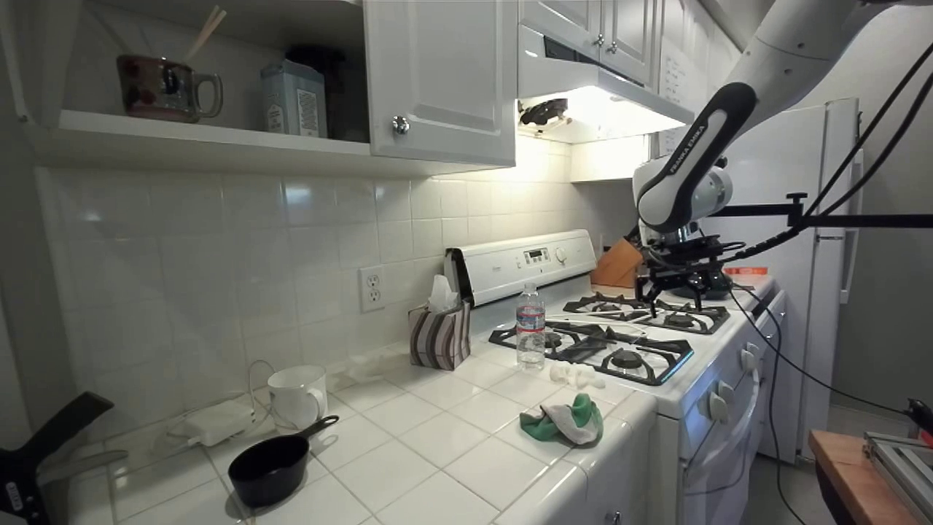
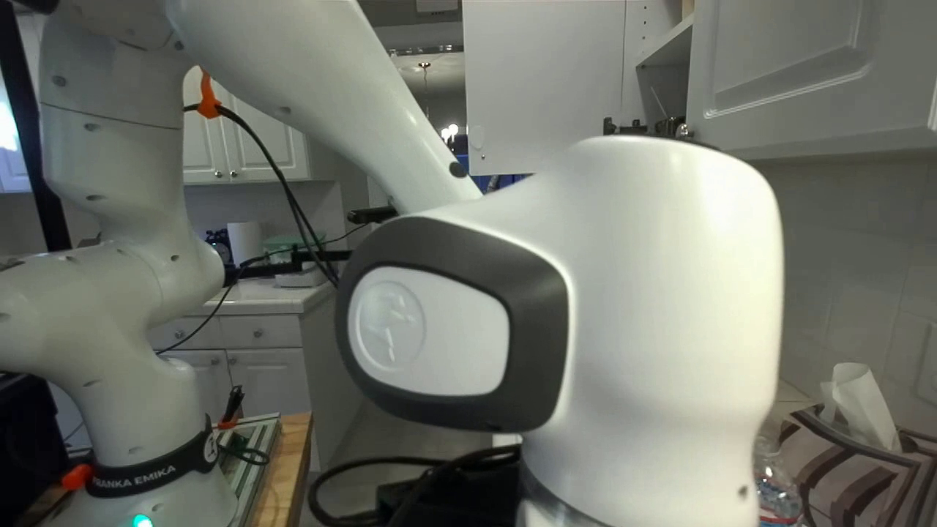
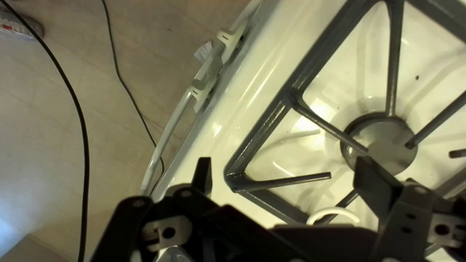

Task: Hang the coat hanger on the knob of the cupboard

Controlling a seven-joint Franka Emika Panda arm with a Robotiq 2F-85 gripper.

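Note:
A white coat hanger [image 1: 583,321] lies on the stove burners in an exterior view. In the wrist view only its curved white hook [image 3: 332,210] shows, and the rest is hidden behind the gripper body. My black gripper [image 3: 284,162] is open with nothing between its fingertips. It points down above the stove grates, over the hook end of the hanger. The gripper also shows in an exterior view [image 1: 675,300]. The cupboard [image 1: 444,65] is white, and its round metal knob [image 1: 401,125] sits at the door's lower left. The knob is up and far from the gripper.
A water bottle [image 1: 531,328], a striped tissue box [image 1: 440,337] and a green-white cloth [image 1: 565,423] stand between stove and counter front. A black pan [image 1: 268,470] and a white mug [image 1: 297,394] are further left. The range hood [image 1: 598,84] overhangs the stove.

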